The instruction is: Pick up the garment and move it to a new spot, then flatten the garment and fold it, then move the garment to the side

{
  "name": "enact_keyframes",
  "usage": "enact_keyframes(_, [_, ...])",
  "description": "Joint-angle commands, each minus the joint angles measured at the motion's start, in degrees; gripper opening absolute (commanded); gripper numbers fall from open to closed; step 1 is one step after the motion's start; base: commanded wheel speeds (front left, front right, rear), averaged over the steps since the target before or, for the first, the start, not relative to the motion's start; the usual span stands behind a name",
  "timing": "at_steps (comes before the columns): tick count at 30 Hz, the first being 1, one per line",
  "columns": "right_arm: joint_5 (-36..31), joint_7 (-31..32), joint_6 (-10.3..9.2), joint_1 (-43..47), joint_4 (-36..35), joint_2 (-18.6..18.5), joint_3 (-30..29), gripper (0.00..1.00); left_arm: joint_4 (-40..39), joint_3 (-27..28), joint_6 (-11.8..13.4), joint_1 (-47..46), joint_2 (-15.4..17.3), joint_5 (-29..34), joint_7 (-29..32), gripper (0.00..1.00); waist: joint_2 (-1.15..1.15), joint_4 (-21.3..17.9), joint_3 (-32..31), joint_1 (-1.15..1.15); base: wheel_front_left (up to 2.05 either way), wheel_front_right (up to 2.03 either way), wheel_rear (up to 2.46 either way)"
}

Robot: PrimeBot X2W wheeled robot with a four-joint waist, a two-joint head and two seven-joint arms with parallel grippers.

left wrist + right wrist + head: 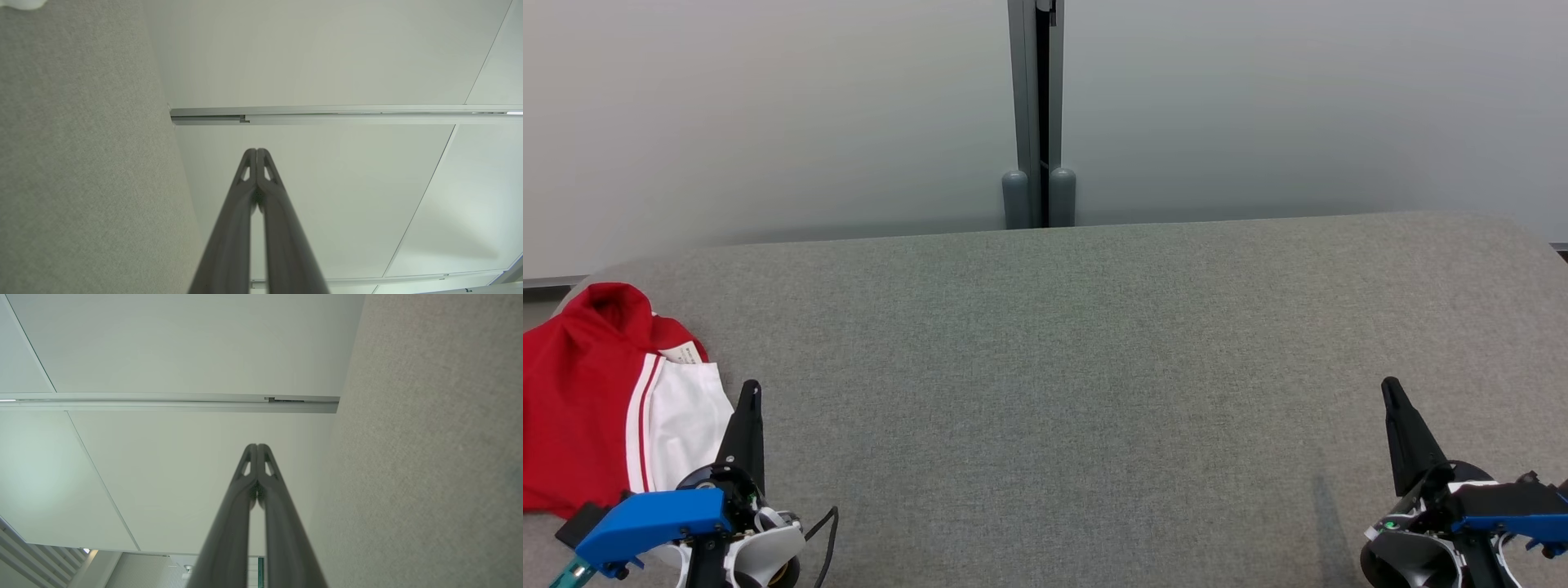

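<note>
Grey felt counter [1094, 367]: red-white garment [596, 392] bunched at its left edge, looks soft, light, limp. I'd pinch the white fold. My left pincer [752, 389] and right pincer [1390, 385] are closed, empty.

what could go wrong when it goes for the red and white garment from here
1. The garment lies bunched at the table's left corner, so a nudge might push it off the edge.
2. The left pincer is shut right beside the white cloth; unless it opens first, it would likely shove the fabric rather than grip it.
3. The right pincer sits far across the table, so a two-armed lift means a long reach.
</note>
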Motion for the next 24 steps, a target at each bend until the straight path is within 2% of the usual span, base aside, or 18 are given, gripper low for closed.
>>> enact_keyframes(1, [0.2, 0.3, 0.00, -0.6, -0.2, -0.3, -0.1, 0.00, -0.2, 0.1, -0.3, -0.6, 0.1, -0.2, 0.2, 0.00, 0.00, 0.0, 0.0, 0.00, 0.00, 0.00, 0.00])
enact_keyframes(18, [0.2, 0.3, 0.00, -0.6, -0.2, -0.3, -0.1, 0.00, -0.2, 0.1, -0.3, -0.6, 0.1, -0.3, 0.2, 0.00, 0.00, 0.0, 0.0, 0.00, 0.00, 0.00, 0.00])
enact_keyframes(19, [0.0, 0.0, -0.01, 0.0, 0.1, 0.0, 0.0, 1.00, 0.1, 0.0, 0.0, 0.0, 0.0, 0.0, 0.0, 1.00, 0.00, 0.0, 0.0, 0.00, 0.00, 0.00, 0.00])
enact_keyframes(24, [-0.4, -0.6, -0.02, 0.8, 0.6, 0.3, 0.4, 1.00, 1.2, -0.2, 0.0, 0.8, -0.3, 0.3, -0.8, 1.00, 0.00, 0.0, 0.0, 0.00, 0.00, 0.00, 0.00])
